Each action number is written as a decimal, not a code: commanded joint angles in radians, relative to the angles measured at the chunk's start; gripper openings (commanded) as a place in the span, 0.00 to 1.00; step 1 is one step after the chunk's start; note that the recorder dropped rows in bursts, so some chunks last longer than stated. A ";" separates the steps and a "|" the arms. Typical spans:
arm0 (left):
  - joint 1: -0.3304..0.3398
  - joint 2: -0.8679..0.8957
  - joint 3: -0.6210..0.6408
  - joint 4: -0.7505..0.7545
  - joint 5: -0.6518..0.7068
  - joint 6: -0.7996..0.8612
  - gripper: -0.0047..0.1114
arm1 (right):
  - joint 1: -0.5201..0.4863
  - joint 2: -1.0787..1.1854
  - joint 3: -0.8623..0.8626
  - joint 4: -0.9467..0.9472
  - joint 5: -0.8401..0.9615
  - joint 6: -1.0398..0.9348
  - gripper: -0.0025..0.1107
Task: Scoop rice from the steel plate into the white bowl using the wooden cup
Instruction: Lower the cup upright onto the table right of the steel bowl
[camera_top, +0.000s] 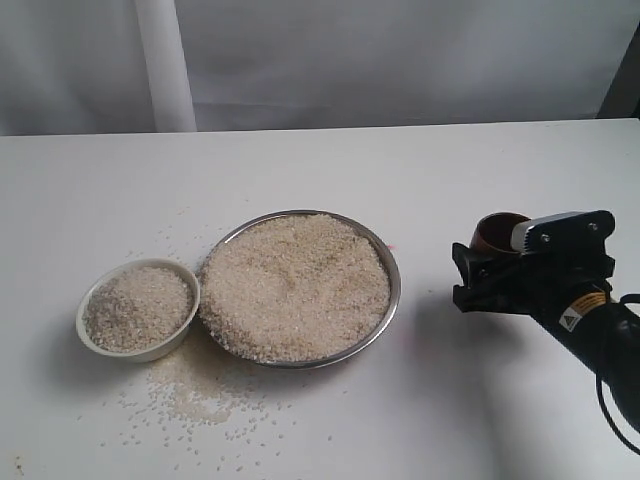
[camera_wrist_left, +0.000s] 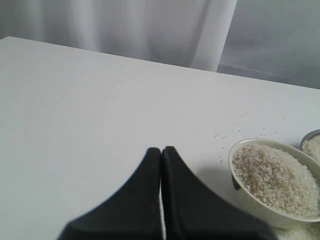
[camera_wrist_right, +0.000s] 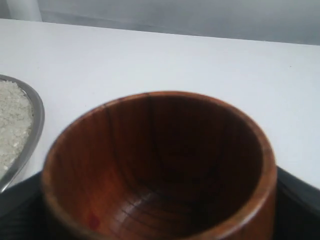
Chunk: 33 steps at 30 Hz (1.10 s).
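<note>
the white bowl (camera_top: 158, 350) already has lots of rice (camera_top: 138, 305). the steel plate (camera_top: 393, 300) has plenty left. the right gripper (camera_top: 470, 273) holds the empty wooden cup (camera_top: 497, 232) near the table's (camera_top: 300, 160) right edge. the left gripper (camera_wrist_left: 161, 155) is closed on nothing.

Robot test bench in a staged, lab-like workspace.
A plain white tabletop (camera_top: 500, 420) fills the exterior view, backed by a hanging white cloth curtain (camera_top: 400, 60) with a white upright post (camera_top: 165, 65) in front of it. A black robot arm (camera_top: 600, 345) reaches in from the right edge, carrying a small yellow warning label (camera_top: 571, 320) and a trailing black cable (camera_top: 604, 400). Kitchen props sit on the table: a steel plate (camera_top: 393, 300) heaped with rice (camera_top: 295, 285), a white bowl (camera_top: 150, 352), and scattered loose grains.
</note>
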 joint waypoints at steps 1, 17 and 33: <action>0.000 -0.002 -0.004 0.003 -0.007 -0.001 0.04 | -0.008 -0.002 0.002 0.005 0.025 -0.012 0.02; 0.000 -0.002 -0.004 0.003 -0.007 -0.001 0.04 | -0.008 -0.002 0.002 -0.029 0.193 0.017 0.02; 0.000 -0.002 -0.004 0.003 -0.007 -0.001 0.04 | -0.008 -0.002 0.002 -0.037 0.196 0.017 0.30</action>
